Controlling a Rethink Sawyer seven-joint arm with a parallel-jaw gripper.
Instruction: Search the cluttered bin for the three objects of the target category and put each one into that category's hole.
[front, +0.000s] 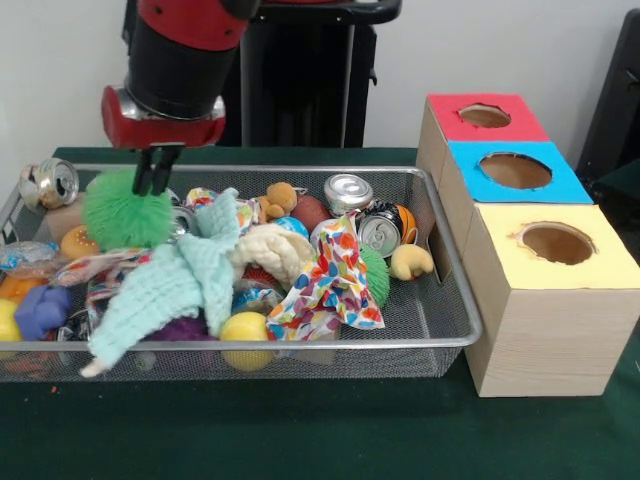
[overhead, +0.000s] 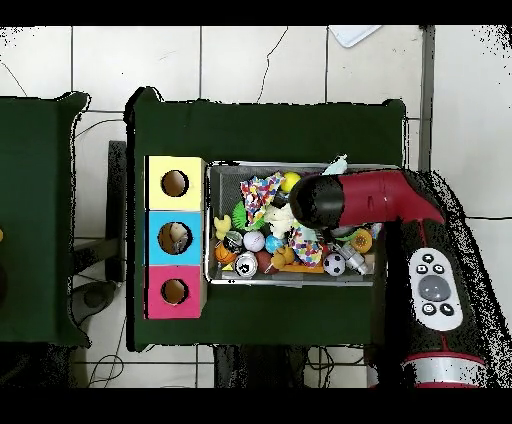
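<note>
The wire-mesh bin (front: 300, 343) is heaped with toys, cloths and cans; it also shows in the overhead view (overhead: 290, 283). My gripper (front: 157, 187) hangs over the bin's back left corner, shut on the top of a green fuzzy ball (front: 120, 215). One clear crumpled bottle with some blue on it (front: 22, 256) lies at the bin's left edge, below and left of the gripper. No other bottle shows. The blue-surround hole (front: 515, 170) is the middle one on the wood boxes at the right; something pale shows inside it from overhead (overhead: 175, 238).
The red-surround hole (front: 485, 116) and the yellow-surround hole (front: 557, 243) flank the blue one. Metal cans (front: 348, 190) (front: 380, 235) (front: 50, 182), a mint knit cloth (front: 170, 285), a patterned cloth (front: 330, 285) and a yellow ball (front: 246, 328) fill the bin. My arm (overhead: 360, 200) hides the bin's right part from overhead.
</note>
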